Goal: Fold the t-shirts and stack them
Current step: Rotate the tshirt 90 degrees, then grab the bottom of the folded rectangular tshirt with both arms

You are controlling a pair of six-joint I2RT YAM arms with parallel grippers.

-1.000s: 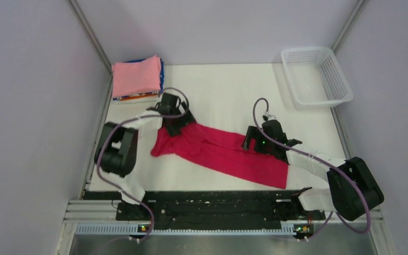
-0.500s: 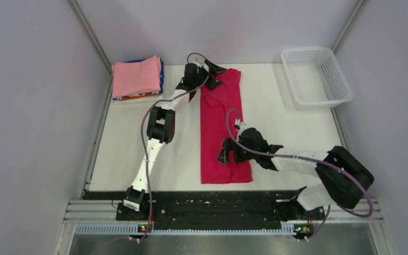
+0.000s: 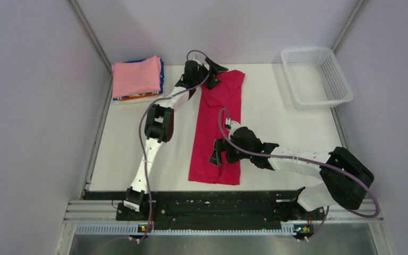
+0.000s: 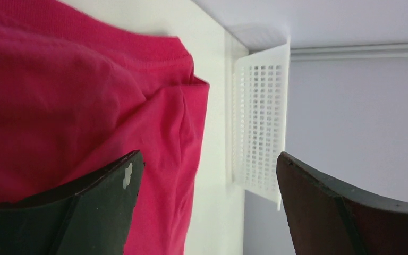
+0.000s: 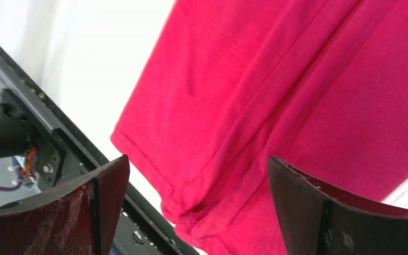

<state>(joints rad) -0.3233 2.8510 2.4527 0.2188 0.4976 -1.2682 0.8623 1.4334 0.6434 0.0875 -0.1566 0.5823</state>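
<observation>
My left gripper (image 3: 215, 75) and right gripper (image 3: 215, 153) both wide, empty, over the crimson t-shirt (image 3: 210, 122) stretched lengthwise on the table (image 3: 287, 117); cloth's limp, light, so I'd pinch the hem corners.

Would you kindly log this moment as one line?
red t-shirt: long strip | left end effector: open, far end | right end effector: open, near end

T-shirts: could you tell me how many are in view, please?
4 at least. The crimson t-shirt lies lengthwise mid-table. The pink t-shirt tops the far-left stack; under it, edges of a blue t-shirt and an orange-white t-shirt show. Others may be hidden.
</observation>
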